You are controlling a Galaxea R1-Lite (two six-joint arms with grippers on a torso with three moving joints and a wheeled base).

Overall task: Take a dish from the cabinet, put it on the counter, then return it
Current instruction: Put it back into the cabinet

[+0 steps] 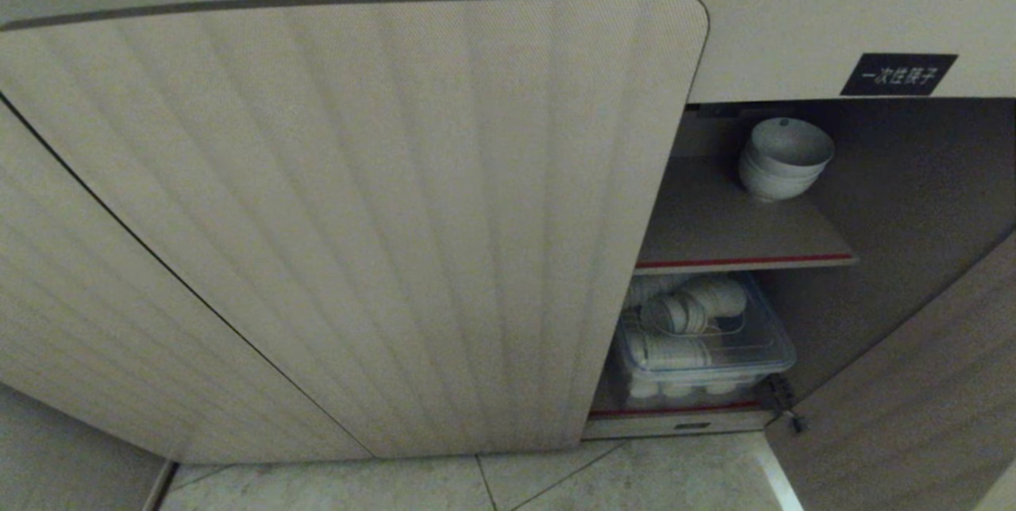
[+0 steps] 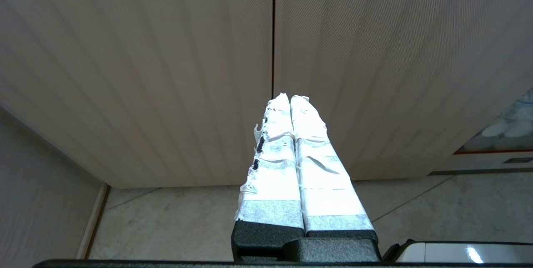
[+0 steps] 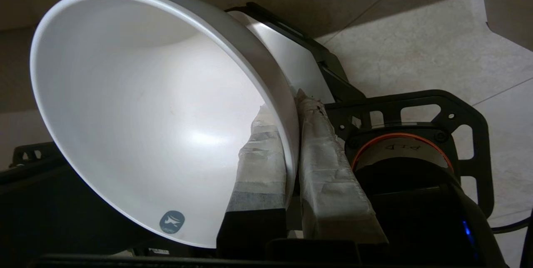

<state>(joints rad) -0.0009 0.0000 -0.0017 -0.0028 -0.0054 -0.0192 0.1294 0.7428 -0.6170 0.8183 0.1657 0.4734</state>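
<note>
The dish (image 3: 145, 105), a glossy white bowl with a small grey mark inside its rim, fills the right wrist view, held tilted above the floor. My right gripper (image 3: 287, 105) is shut on its rim, one taped finger inside the bowl and one outside. The cabinet (image 1: 357, 217) has a ribbed beige door shut in front of me; its right bay stands open. A stack of white bowls (image 1: 782, 158) sits on the red-edged shelf (image 1: 746, 261). My left gripper (image 2: 290, 98) is shut and empty, parked facing the ribbed doors. Neither arm shows in the head view. The counter is out of view.
A clear plastic bin (image 1: 706, 344) with several white bowls sits on the cabinet's bottom level. The opened door (image 1: 913, 400) hangs at the right. A black label (image 1: 898, 74) is above the opening. My own base frame (image 3: 399, 143) lies under the held bowl, over pale floor tiles (image 3: 416, 43).
</note>
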